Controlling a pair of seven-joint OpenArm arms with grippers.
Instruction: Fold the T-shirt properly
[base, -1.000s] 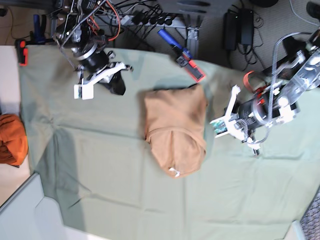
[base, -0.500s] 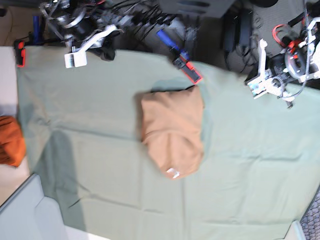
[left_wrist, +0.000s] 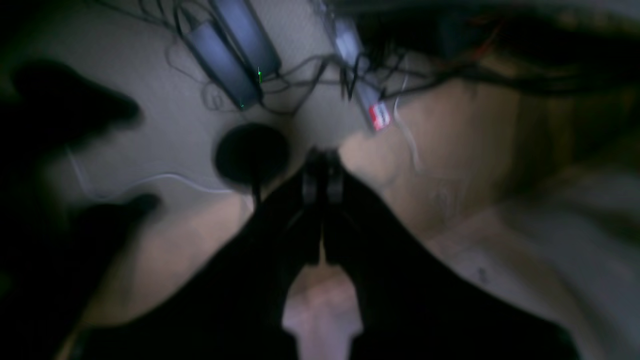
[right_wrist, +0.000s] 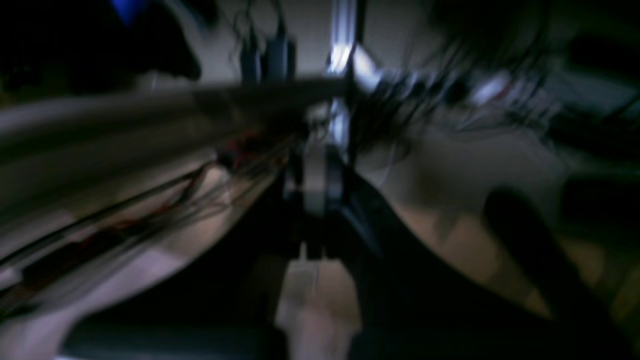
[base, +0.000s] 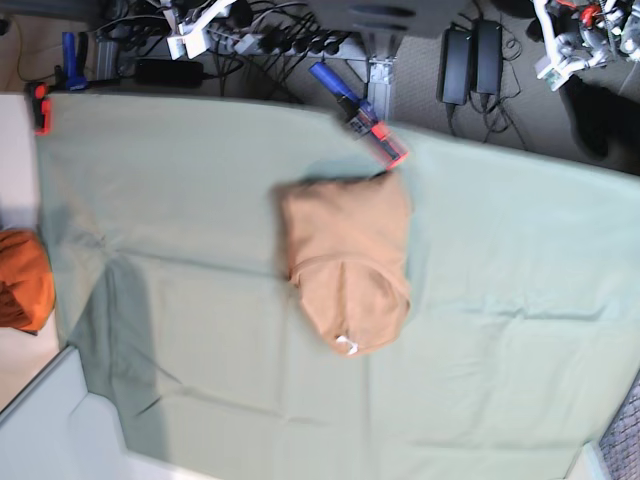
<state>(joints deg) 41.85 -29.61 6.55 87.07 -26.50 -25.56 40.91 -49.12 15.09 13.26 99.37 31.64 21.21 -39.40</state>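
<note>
We see a big pale green cloth (base: 200, 300) that covers the table. It is the biggest thing here, and it has some soft wrinkles in it.

Near the middle of the cloth lies the T-shirt (base: 348, 262). It is light tan and folded into a small, thick bundle. Its top part is wide and square, and its lower end is round. A tiny white tag (base: 347, 345) peeks out at that round end. Nothing is touching the T-shirt.

At the left edge of the base view sits an orange bundle of cloth (base: 22, 280), well apart from the T-shirt.

Just past the top edge of the green cloth lies a blue and red clamp (base: 362, 128), near the T-shirt's top corner. Beyond it are black power bricks (base: 472, 62) and tangled cables on the floor.

Both arms are up at the top corners, away from the cloth. The left gripper (left_wrist: 322, 167) is pressed tight together and holds nothing. The right gripper (right_wrist: 317, 182) looks blurry, but its fingers are pressed together too, with nothing between them.
</note>
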